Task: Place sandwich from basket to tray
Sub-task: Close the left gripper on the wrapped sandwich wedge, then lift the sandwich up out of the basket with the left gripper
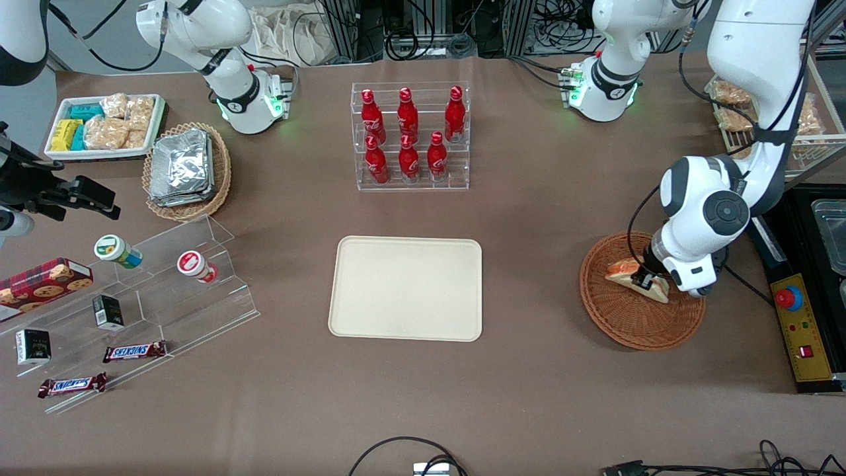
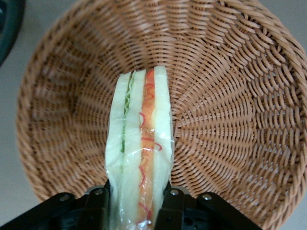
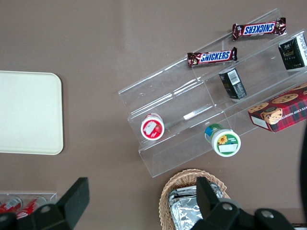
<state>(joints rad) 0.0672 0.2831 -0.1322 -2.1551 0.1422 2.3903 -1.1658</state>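
Woven reddish-brown wicker is what you see under the gripper (image 1: 644, 283): it sits low inside the basket (image 1: 621, 324), at the working arm's end of the table, its jaws clamped on the sandwich (image 2: 140, 158). You have the wedge held edge-on, red-orange and green layers showing, over the basket floor. Your tray (image 1: 406, 288) lies well apart at mid-table, nothing on it

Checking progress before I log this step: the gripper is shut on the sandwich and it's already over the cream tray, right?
Not quite. The gripper is shut on the sandwich, but over the round wicker basket, not the tray. The left wrist view shows wicker weave all around the sandwich, and the front view shows the tray bare.
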